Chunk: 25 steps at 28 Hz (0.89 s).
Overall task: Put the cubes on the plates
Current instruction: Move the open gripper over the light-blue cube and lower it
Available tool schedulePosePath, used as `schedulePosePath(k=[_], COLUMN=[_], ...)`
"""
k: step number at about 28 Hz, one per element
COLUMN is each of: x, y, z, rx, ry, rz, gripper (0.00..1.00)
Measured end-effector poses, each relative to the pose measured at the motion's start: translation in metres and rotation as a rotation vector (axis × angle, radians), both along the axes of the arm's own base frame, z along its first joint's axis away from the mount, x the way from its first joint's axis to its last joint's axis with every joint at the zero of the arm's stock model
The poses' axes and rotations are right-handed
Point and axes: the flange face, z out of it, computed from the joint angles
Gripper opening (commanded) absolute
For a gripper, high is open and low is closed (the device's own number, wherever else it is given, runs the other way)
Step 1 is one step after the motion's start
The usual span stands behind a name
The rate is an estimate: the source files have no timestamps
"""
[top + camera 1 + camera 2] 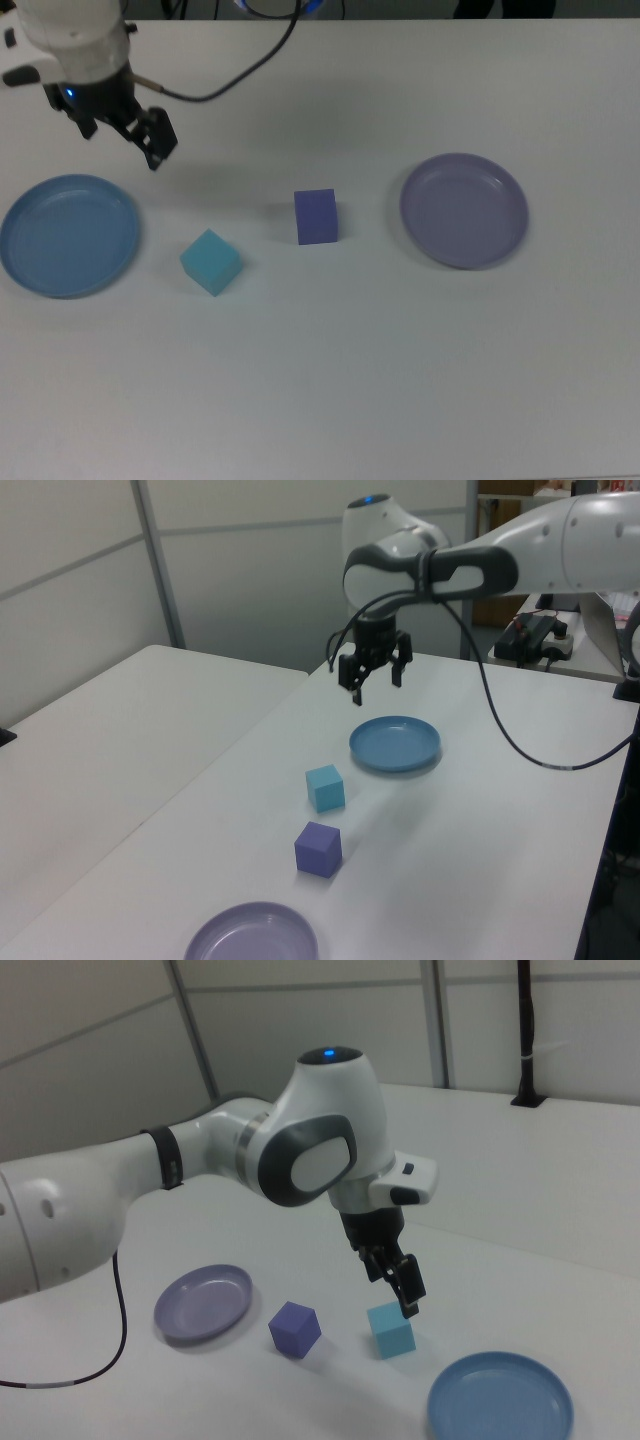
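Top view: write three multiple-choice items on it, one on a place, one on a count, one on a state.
1. In the top view, the cyan cube lies nearest to:
A. the blue plate
B. the lavender plate
C. the table's far edge

2. Cubes on plates:
A. two
B. one
C. none

3. The tool is:
A. gripping the purple cube
B. open, holding nothing
C. resting in a plate

Key: 1 A, the cube sits just right of that plate; 2 C, both cubes rest on the bare table; 3 B, its fingers are apart, with nothing between them.

Two cubes, two plates.
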Motion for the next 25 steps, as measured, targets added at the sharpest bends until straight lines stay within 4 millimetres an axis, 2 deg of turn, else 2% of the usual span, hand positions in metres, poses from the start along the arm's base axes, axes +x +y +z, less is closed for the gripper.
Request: schedulePosePath(k=[9, 19, 25], x=[0.027, 0.047, 0.05], y=[0.044, 0.075, 0.079], z=[-0.086, -0.139, -0.144], rx=[-0.006, -0.024, -0.026], ry=[-0.044, -0.091, -0.098], rz=[-0.108, -0.161, -0.164], gripper=[1.0, 1.0, 1.0])
